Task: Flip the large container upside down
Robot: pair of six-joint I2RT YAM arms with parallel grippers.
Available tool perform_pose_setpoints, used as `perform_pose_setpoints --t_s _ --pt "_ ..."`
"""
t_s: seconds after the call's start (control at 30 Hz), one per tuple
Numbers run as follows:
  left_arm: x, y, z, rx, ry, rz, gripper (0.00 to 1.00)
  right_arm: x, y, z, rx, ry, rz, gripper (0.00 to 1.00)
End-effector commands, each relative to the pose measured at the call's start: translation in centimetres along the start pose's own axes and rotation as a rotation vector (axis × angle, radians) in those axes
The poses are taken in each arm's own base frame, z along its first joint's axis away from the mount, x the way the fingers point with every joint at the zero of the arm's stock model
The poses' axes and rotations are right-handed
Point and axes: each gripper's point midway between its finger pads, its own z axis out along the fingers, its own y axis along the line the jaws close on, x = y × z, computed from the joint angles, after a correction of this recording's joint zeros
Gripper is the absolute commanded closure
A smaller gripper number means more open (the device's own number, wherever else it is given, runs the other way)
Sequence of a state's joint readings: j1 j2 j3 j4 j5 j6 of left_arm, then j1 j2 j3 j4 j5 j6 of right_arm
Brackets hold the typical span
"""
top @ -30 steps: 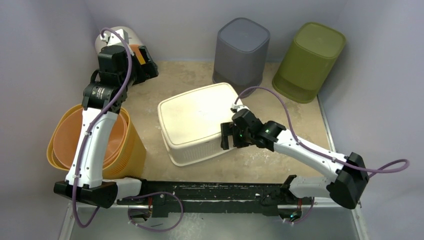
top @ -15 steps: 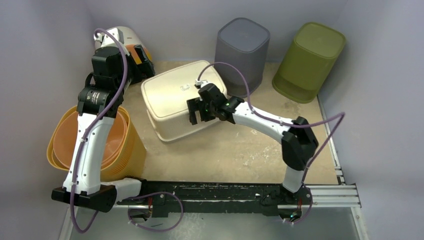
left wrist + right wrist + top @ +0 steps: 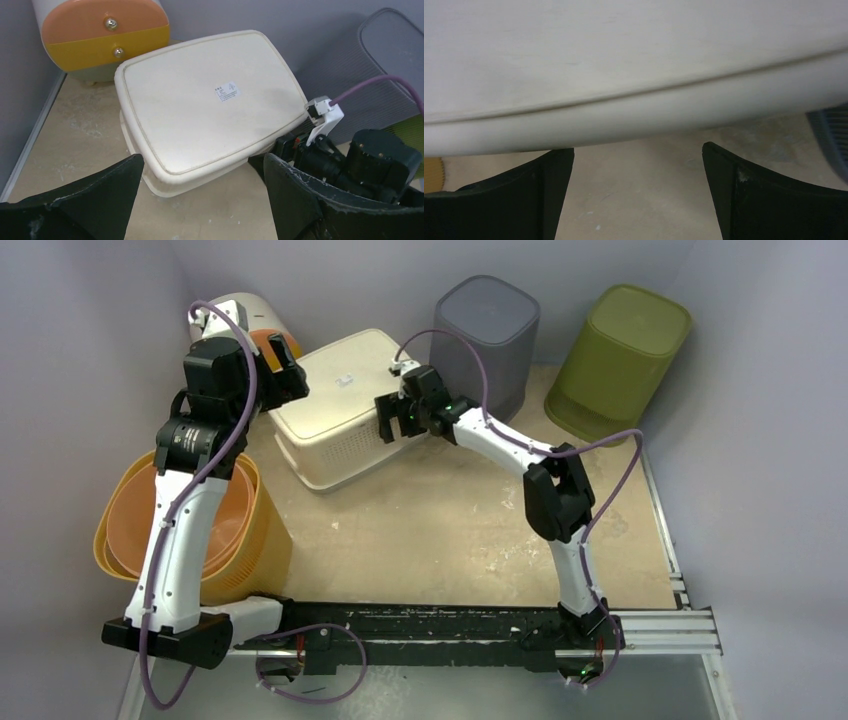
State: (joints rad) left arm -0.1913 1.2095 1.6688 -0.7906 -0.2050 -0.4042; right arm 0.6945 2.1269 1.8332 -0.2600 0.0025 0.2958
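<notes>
Cream container (image 3: 335, 400) lies bottom-up at rear left of table (image 3: 450, 530), label sticker (image 3: 226, 92) facing up. It is just beside the white-and-orange canister (image 3: 243, 318) and near the grey bin (image 3: 484, 338); green bin (image 3: 620, 358) is well apart. Yellow bucket (image 3: 255, 540) has an orange one (image 3: 140, 515) nested inside.

Right gripper (image 3: 397, 422): fingers wide apart, nothing between them, at the container's right edge; contact unclear. Left gripper (image 3: 283, 375): fingers spread wide, empty, above the container's left end.

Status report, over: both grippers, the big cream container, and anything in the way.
Left gripper open, above the cream container. Right gripper open, at its right edge. Container base up. Grey bin close beside right wrist.
</notes>
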Motion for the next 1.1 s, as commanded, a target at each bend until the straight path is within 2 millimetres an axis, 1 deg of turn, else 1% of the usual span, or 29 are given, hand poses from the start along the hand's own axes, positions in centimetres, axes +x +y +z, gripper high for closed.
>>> perform_pose_setpoints --t_s 0.0,0.07,0.17,0.4,0.5,0.6,0.7,0.77,0.83,0.9,0.93,0.97,1.0,1.07 --pt "-0.9 -0.3 0.1 0.016 -0.041 0.008 0.13 -5.4 -2.3 0.0 -0.024 -0.145 -0.081 0.0" --pt "-0.7 -0.4 0.4 0.018 -0.035 0.009 0.13 -5.7 -2.5 0.4 -0.03 -0.152 -0.125 0.0" --pt "-0.5 -0.5 0.8 0.019 -0.029 0.007 0.13 -6.0 -2.2 1.0 -0.057 -0.164 -0.164 0.0" --pt "-0.4 -0.7 1.6 0.022 -0.029 -0.002 0.13 -7.0 -1.5 2.4 -0.093 -0.187 -0.177 0.0" --pt "-0.4 -0.7 1.7 0.018 -0.029 -0.004 0.13 -7.5 -1.8 2.7 -0.071 -0.202 -0.179 0.0" --pt "-0.2 -0.7 1.9 0.016 -0.024 -0.008 0.13 -8.2 -2.9 2.5 -0.006 -0.218 -0.176 0.0" --pt "-0.3 -0.9 2.0 0.021 -0.025 -0.017 0.13 -8.6 -3.9 1.6 0.058 -0.231 -0.163 0.0" --pt "-0.6 -1.1 2.0 0.028 -0.029 -0.026 0.13 -8.3 -4.4 0.9 0.081 -0.221 -0.16 0.0" --pt "-1.2 -1.6 1.8 0.046 -0.035 -0.036 0.13 -8.0 -4.1 -0.3 0.069 -0.194 -0.166 0.0" --pt "-1.8 -1.8 1.5 0.048 -0.038 -0.041 0.13 -7.5 -3.5 -1.9 0.036 -0.171 -0.157 0.0" --pt "-2.1 -1.7 1.3 0.043 -0.041 -0.043 0.13 -7.5 -3.6 -2.9 0.045 -0.174 -0.15 0.0" --pt "-2.5 -1.7 1.0 0.035 -0.047 -0.048 0.13 -7.0 -3.6 -3.7 0.055 -0.164 -0.153 0.0" --pt "-2.9 -1.6 0.7 0.027 -0.05 -0.053 0.13 -7.2 -3.0 -5.1 0.049 -0.172 -0.155 0.0" --pt "-3.6 -1.7 -0.1 0.025 -0.047 -0.054 0.13 -6.6 -1.8 -7.4 0.052 -0.172 -0.177 0.0"
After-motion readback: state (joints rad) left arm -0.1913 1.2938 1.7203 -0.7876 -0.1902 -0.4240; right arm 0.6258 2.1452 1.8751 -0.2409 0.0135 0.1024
